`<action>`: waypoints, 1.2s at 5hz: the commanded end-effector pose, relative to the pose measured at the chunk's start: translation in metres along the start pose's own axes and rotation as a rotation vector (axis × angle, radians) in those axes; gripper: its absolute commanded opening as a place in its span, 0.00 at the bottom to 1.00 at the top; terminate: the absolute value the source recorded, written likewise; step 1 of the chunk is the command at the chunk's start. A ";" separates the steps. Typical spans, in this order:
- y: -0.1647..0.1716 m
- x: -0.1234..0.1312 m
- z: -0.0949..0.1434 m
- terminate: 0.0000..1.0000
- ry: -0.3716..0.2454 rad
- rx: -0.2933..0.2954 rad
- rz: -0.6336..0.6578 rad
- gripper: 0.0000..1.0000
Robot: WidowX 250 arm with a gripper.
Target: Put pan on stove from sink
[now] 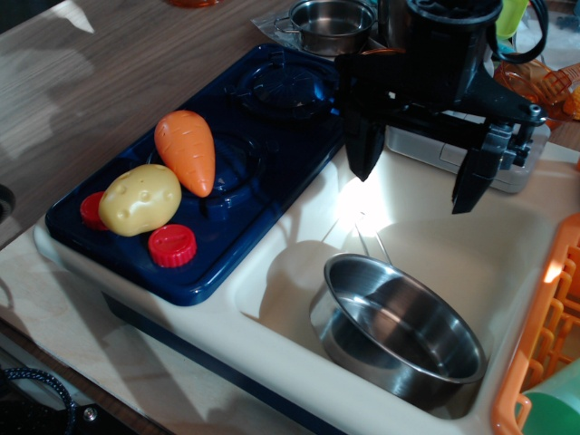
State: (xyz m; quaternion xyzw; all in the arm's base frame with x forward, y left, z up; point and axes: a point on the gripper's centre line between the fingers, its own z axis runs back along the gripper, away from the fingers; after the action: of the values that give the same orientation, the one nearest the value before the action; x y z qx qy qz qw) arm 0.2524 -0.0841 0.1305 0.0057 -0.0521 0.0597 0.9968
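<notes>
The shiny steel pan [403, 328] lies in the cream sink [471, 240], at its near end, tilted a little. The dark blue stove [263, 163] lies to the left of the sink, with two red knobs [172, 246] at its near edge. My black gripper [419, 179] hangs open and empty above the far part of the sink, above and behind the pan, with its fingers [364, 145] spread wide and pointing down.
An orange toy carrot [186, 149] lies on the stove's near burner, and a yellow toy potato lies by the red knobs. A small steel pot [331, 23] with side handles stands behind the stove. An orange dish rack [544, 335] borders the sink on the right.
</notes>
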 end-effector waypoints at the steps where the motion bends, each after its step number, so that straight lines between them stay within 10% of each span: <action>1: 0.000 0.000 0.000 0.00 0.000 0.000 0.000 1.00; 6: 0.014 -0.061 0.011 0.00 -0.022 0.103 0.295 1.00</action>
State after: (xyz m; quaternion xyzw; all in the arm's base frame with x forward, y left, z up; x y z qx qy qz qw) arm 0.1794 -0.0757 0.1190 0.0554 -0.0493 0.2085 0.9752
